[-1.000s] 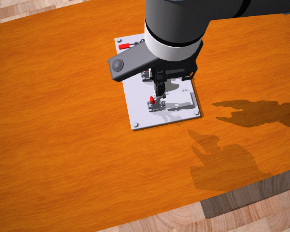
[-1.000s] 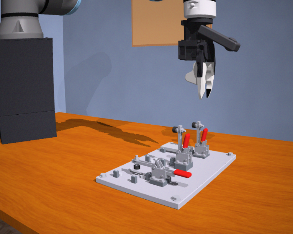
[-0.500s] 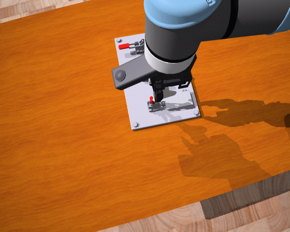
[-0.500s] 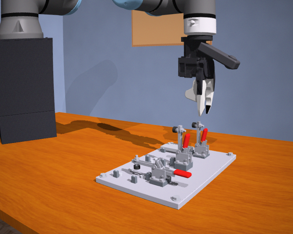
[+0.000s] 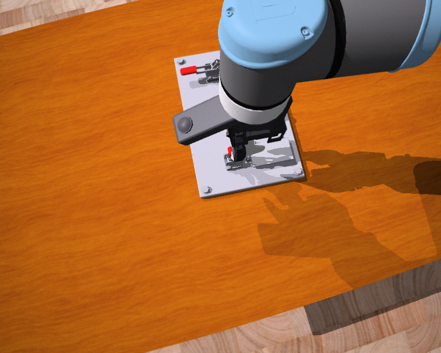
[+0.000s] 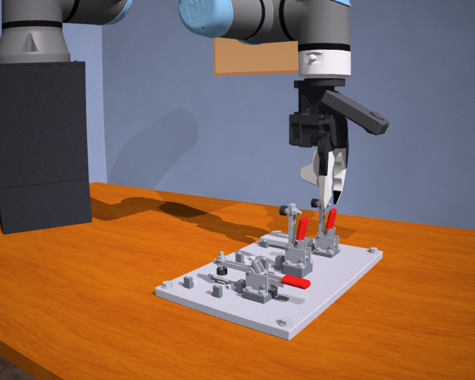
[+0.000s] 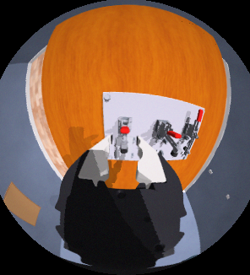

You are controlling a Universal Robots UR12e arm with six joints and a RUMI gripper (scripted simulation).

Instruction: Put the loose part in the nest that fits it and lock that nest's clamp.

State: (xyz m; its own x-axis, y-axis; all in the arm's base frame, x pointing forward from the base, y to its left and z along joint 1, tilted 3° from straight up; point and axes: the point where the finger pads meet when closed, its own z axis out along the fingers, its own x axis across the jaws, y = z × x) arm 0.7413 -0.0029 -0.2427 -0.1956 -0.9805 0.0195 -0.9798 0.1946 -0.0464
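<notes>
The grey fixture plate [image 5: 208,172] [image 6: 321,295] [image 7: 148,105] carries three toggle clamps. The light flat part [image 5: 277,152] [image 6: 271,240] lies in the end nest, beside the clamp whose red handle [image 5: 230,151] [image 6: 331,219] [image 7: 124,130] stands upright with its bar raised. My gripper [image 5: 238,152] [image 6: 330,200] [image 7: 124,136] hangs just above that handle, with a narrow gap between the fingers and nothing in it. The middle clamp's red handle [image 6: 302,228] [image 7: 173,135] also stands up. The third clamp's red handle [image 5: 188,70] [image 6: 295,281] [image 7: 199,115] lies flat.
The plate sits on an orange wooden table [image 5: 83,152] [image 6: 89,269]. The arm's dark base block [image 6: 38,143] stands at the table's far left in the exterior view. A dark lever sticks out sideways from the wrist.
</notes>
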